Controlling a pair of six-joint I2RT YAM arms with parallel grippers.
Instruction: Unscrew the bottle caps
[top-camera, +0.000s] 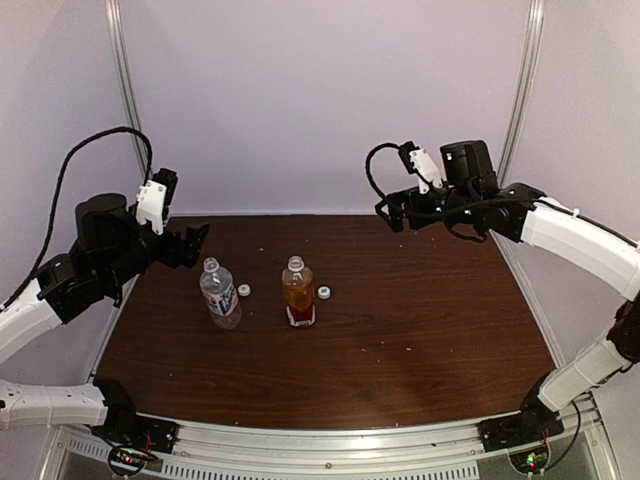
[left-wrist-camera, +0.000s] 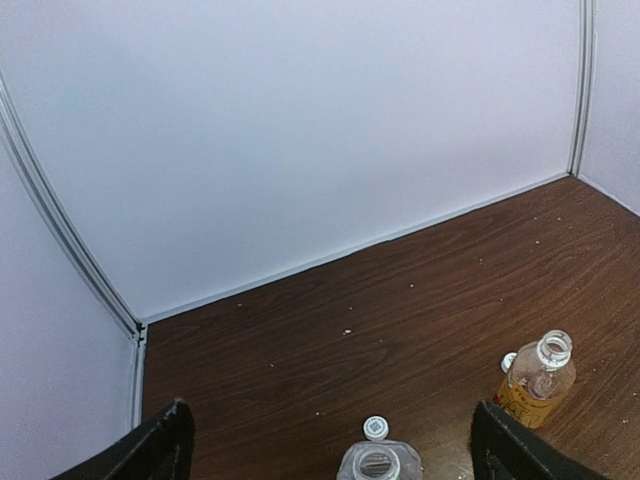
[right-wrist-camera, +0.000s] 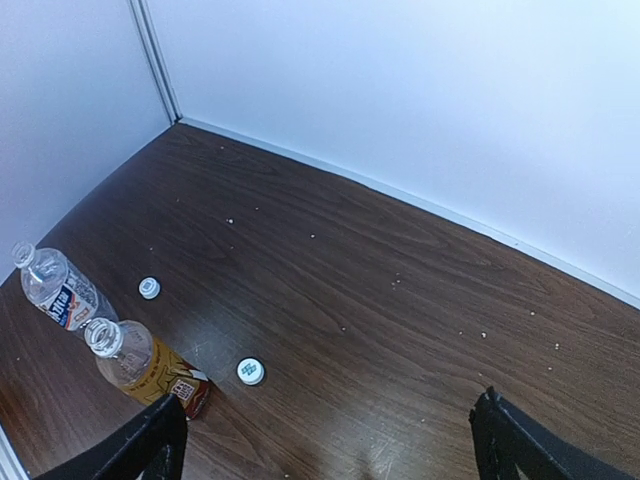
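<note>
My left gripper (top-camera: 192, 245) hangs wide and empty at the table's (top-camera: 420, 320) left edge, my right gripper (top-camera: 397, 212) likewise at the far edge. The clear bottle (top-camera: 220, 295) stands upright nearest my left, cap (top-camera: 244, 290) off just right; the amber bottle (top-camera: 298, 292) and its cap (top-camera: 324, 293) sit between us.

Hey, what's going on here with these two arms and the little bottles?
Two robot arms have the job of unscrewing bottle caps, and it looks done. The clear bottle and the amber bottle stand upright on the table with open necks. A white cap lies beside the clear bottle, and a second white cap beside the amber one. The left gripper and right gripper hang in the air off to either side, jaws open, holding nothing.
</note>
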